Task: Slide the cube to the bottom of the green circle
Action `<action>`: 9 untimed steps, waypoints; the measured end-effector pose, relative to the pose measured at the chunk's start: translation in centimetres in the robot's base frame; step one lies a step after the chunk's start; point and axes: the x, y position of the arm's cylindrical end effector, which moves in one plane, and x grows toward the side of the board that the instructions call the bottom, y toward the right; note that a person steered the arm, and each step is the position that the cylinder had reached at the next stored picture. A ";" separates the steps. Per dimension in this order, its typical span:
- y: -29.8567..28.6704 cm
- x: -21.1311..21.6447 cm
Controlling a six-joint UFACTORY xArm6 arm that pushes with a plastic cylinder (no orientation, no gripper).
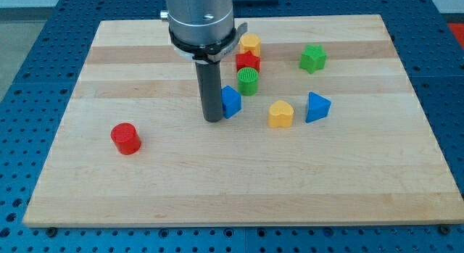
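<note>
My tip [213, 119] rests on the desk [217, 188], touching the left side of the blue cube [230, 101]; I carry no claw, only this rod. The cube sits just near-left of the green circle [248, 80], so a short rightward push seems left.

My tip [212, 119] rests on the wooden bench [239, 188] near its middle, touching the left side of the blue cube [230, 101]. Just beyond the cube toward the bench's top edge stands the green circle [248, 80], with a red block [248, 62] and a yellow block [250, 43] lined up behind it. A green star [313, 58] sits toward the top right corner. A yellow heart [280, 114] and a blue triangle [317, 106] lie right of the cube. A red cylinder [125, 138] stands well apart toward the left edge.
</note>
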 end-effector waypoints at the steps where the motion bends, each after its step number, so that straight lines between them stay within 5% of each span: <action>1: -2.0 -1.0; 3: -1.7 -4.5; 9: 1.8 -1.9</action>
